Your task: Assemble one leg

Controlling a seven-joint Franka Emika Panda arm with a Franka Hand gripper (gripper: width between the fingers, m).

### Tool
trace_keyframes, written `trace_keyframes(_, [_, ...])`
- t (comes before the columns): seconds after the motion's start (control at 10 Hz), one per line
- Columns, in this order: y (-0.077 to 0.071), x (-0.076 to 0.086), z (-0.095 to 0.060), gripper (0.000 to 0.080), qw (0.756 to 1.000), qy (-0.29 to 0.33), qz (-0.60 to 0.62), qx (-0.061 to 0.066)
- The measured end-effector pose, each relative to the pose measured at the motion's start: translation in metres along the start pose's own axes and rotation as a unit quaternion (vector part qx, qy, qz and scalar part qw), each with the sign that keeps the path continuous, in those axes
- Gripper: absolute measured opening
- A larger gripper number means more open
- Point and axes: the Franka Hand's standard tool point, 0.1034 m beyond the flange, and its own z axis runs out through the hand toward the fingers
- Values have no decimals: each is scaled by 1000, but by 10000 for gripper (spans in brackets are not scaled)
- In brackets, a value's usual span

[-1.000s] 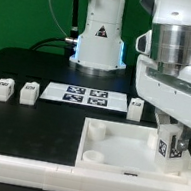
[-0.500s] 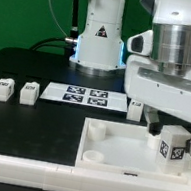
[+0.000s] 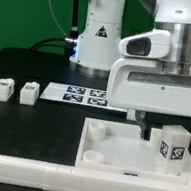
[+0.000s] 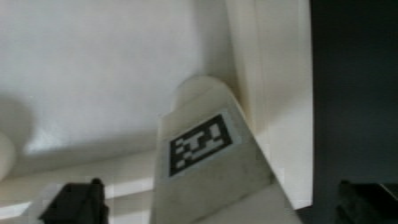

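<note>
The leg (image 3: 173, 146) stood upright in the tray (image 3: 114, 153), at the corner on the exterior view's right, with its black-and-white tag facing the camera. In the wrist view the same leg (image 4: 214, 150) rose between the two dark fingertips (image 4: 75, 200), with clear space on either side of it. The jaws were therefore spread wide and held nothing. The gripper (image 3: 156, 116) hung above the tray, just beside the leg toward the exterior view's left, and its large white body hid most of the area behind it. The tray was a white square piece with a raised rim and a round socket (image 3: 97, 132) near its corner on the exterior view's left. It rested on the black tabletop (image 3: 28, 122). Behind the tray lay the marker board (image 3: 75, 95), flat and partly covered by the gripper body. Two further legs (image 3: 2, 88) and (image 3: 28, 93) lay side by side on the tabletop, well apart from the tray, toward the exterior view's left.
</note>
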Motion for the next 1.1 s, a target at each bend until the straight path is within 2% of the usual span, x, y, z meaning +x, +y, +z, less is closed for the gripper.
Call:
trace_keyframes(0.3, [-11, -5, -1, 649, 996, -1, -90, -4])
trace_keyframes(0.6, [-10, -5, 0, 649, 997, -2, -81, -4])
trace_keyframes(0.8, [-8, -5, 0, 383, 997, -2, -80, -6])
trace_keyframes(0.9, [-4, -4, 0, 383, 997, -2, -78, -8])
trace_keyframes(1.0, [-2, -4, 1, 297, 997, -2, -77, -8])
trace_keyframes(1.1, [-2, -4, 1, 297, 997, -2, -77, -8])
